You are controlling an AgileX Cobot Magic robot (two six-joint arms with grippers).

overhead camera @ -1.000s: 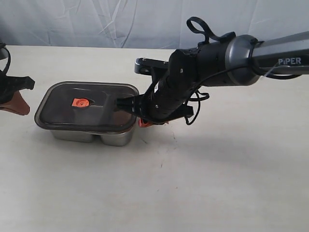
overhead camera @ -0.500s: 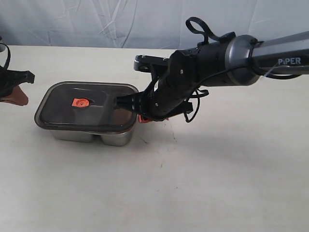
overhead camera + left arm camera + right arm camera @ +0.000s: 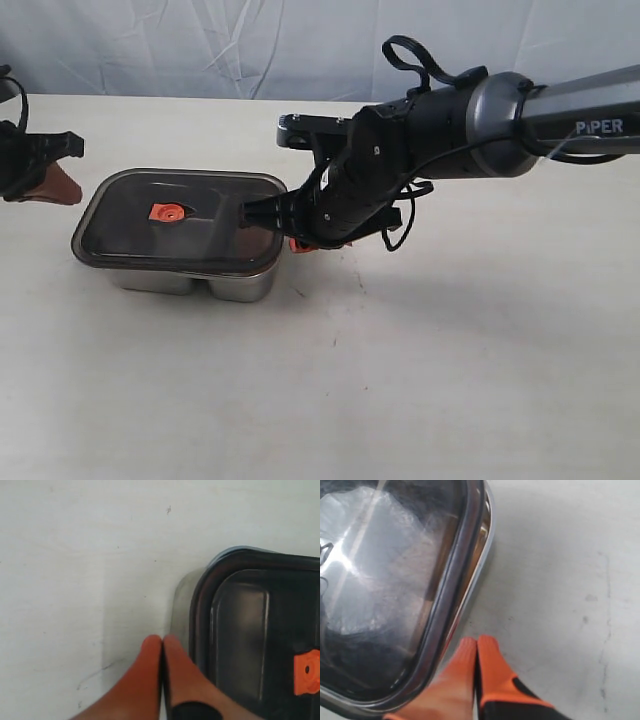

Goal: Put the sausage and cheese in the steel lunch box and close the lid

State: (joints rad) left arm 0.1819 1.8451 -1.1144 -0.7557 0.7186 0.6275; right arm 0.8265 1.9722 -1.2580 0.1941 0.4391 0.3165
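The steel lunch box (image 3: 190,280) stands on the table with the dark translucent lid (image 3: 180,222) lying flat on top, its orange centre valve (image 3: 166,211) showing. Sausage and cheese are hidden. My right gripper (image 3: 300,245) is shut and empty, its orange fingers (image 3: 487,665) just off the box's right end, beside the lid's rim (image 3: 445,600). My left gripper (image 3: 62,188) is shut and empty too, with its fingers (image 3: 175,670) close by the lid's corner (image 3: 210,575) at the box's left end.
The pale table (image 3: 400,380) runs wide in front of and to the right of the box. A wrinkled blue-grey cloth (image 3: 200,45) hangs along the back. My right arm (image 3: 480,115) stretches in from the right edge above the table.
My left gripper has shifted slightly up and right, toward the box's left end. The right gripper has barely moved at the box's right end. The lid stays put.
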